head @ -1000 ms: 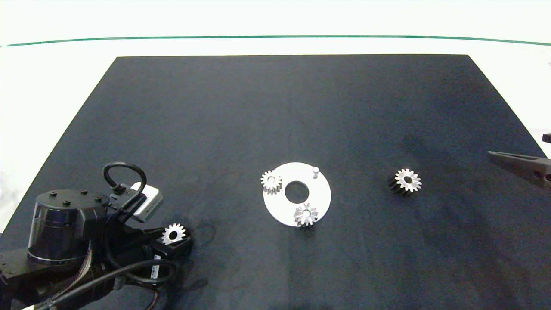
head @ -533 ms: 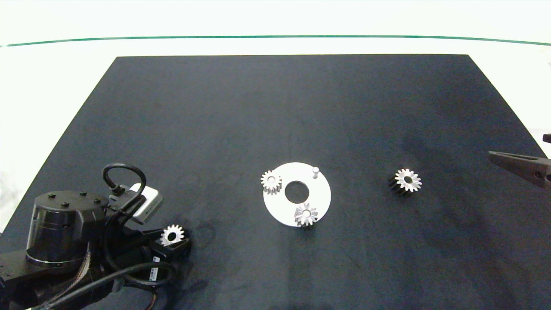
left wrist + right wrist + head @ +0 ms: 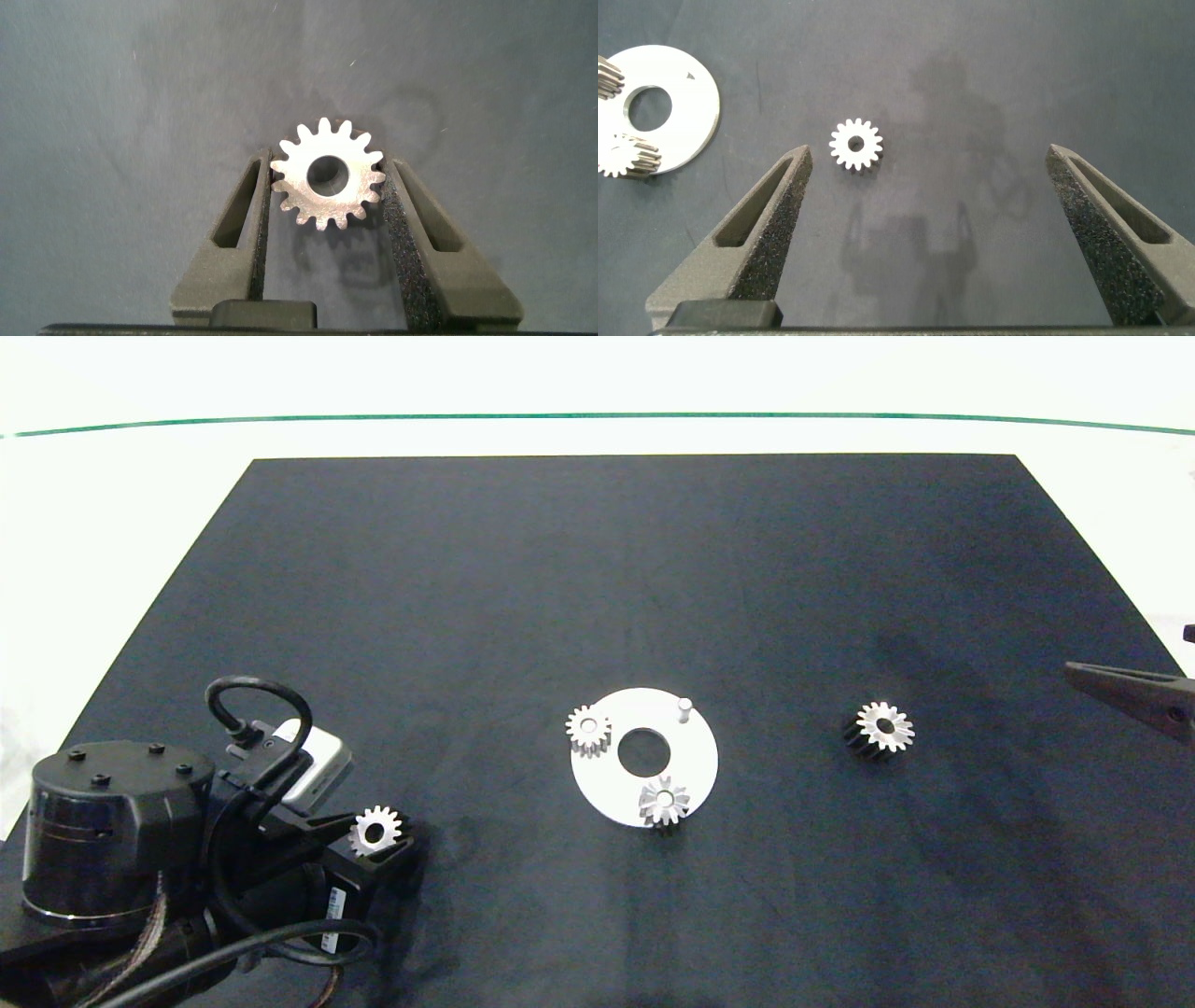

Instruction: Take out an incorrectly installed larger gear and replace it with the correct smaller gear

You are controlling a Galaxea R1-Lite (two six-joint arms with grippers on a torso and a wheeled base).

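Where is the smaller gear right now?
In the head view the smaller gear is near the mat's front left corner, clamped between the left gripper's fingers, well left of the round white plate. The left wrist view shows it gripped on both sides.

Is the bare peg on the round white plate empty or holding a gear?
Empty: the short peg on the round white plate stands bare.

1. The right pincer (image 3: 1134, 695) is cut off at the head view's right edge; only one finger shows.
2. The left arm (image 3: 103, 859) runs off the lower left corner.
3. In the right wrist view, the plate (image 3: 668, 107) and its two gears (image 3: 621, 154) are cut by the left edge.
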